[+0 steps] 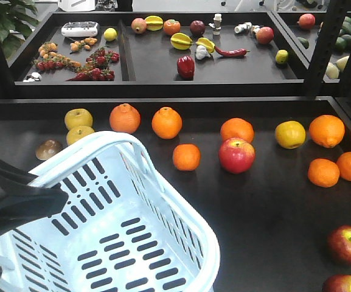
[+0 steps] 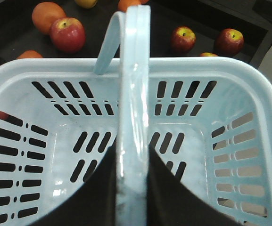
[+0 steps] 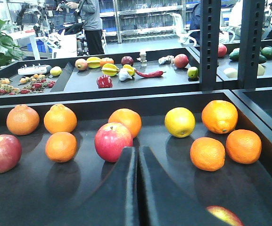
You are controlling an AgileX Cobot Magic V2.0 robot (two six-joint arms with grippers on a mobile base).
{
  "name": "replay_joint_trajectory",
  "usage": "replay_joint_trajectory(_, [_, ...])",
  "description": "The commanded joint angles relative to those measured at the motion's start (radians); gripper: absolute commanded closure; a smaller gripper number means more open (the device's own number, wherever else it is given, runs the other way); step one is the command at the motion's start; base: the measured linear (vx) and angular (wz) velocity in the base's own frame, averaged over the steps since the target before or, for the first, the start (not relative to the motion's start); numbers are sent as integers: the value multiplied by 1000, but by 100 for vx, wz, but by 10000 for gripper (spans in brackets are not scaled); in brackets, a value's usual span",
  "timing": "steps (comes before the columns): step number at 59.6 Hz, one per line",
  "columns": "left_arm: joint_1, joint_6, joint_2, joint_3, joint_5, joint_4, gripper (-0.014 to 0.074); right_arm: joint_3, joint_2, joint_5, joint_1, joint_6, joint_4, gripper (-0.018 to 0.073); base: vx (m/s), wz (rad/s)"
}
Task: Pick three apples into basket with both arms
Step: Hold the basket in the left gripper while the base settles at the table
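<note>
The basket is held by the left claw. Its fingers pinch the handle from both sides, and the handle runs straight away from the claw to the far rim. In the front view the basket sits tilted under the left arm; I cannot tell whether it touches the table. Its slotted floor is bare. A bit of red shows through a slot in the wall left of the claw, too little to name.

Beyond the far rim from the left claw, an apple lies left of the handle, just beside an orange. Two more apples lie to the right of the handle, near each other but apart.

The right claw is pressed together with only a thin slit between the fingers, and it grips nothing. The first apple is just ahead of it, a little to the left. A fourth apple lies far to its left at the picture's edge. Ahead and to the right are a lemon and three oranges.

Farther ahead is a black tray split into compartments. The left one holds a white box and red berries. The next holds a starfruit, a red pepper and a chilli. Any marking on the box is too small to read.
</note>
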Motion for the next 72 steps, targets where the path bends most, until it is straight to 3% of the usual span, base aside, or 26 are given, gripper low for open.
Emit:
replay_joint_trajectory(1, [-4,-11,-13,-26,-83,-48,602,12,-13,-73,-7,-9,-8,564,0,0])
replay_joint_trajectory(72, [-4,-11,-13,-26,-91,-48,602,12,-13,-73,-7,-9,-8,564,0,0])
